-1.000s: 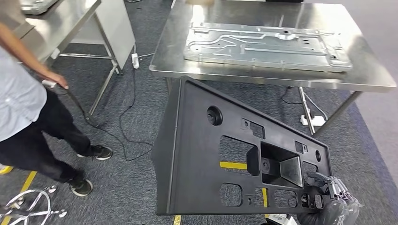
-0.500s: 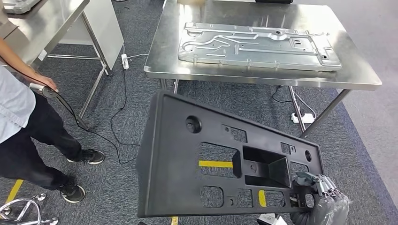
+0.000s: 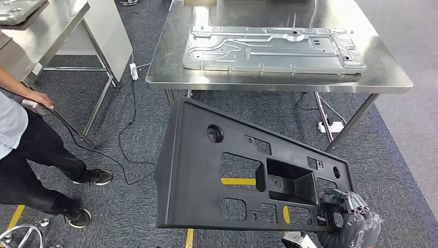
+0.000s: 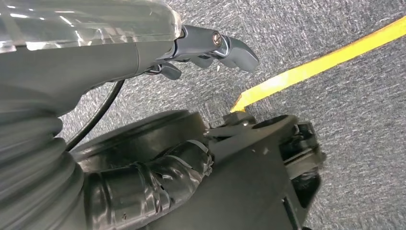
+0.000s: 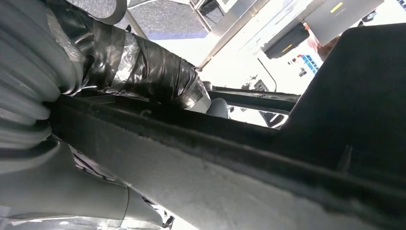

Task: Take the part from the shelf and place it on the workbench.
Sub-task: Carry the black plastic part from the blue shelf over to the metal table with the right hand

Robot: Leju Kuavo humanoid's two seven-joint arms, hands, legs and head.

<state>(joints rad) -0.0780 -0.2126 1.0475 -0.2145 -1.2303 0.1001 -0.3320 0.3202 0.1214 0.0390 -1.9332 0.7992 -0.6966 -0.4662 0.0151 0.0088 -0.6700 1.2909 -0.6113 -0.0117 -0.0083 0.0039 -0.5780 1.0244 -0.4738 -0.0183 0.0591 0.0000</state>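
**Black panel held above the floor, near side of the counter**

Item 1. Part (image 3: 206, 181): a large black moulded panel with several cut-outs and a deep rectangular recess. It is carried tilted, its left end raised and its right end low. It is seen over grey carpet, on the near side of the counter and apart from it; its upper left corner lies just short of the counter's near edge in the head view.

Item 2. Right hand (image 3: 347, 212): fingers are closed over the panel's low right corner, and the part is gripped there. In the right wrist view the hand (image 5: 143, 67) is seen pressed against the panel's edge.

Item 3. Left hand (image 4: 206, 48): seen over the carpet with fingers apart and nothing held.

Item 4. Counter (image 3: 165, 77): stainless steel, far from the robot. A large stamped metal plate (image 3: 274, 49) is laid on the near half of its top; a bare strip is left along the near edge and at both ends.

Item 5. Surroundings: a person (image 3: 31, 155) is stationed at the left, beside a second steel table (image 3: 51, 26). Cables (image 3: 124, 139) are trailed over the floor between that table and the counter. Yellow floor tape (image 3: 237, 181) is visible through the panel's cut-outs.
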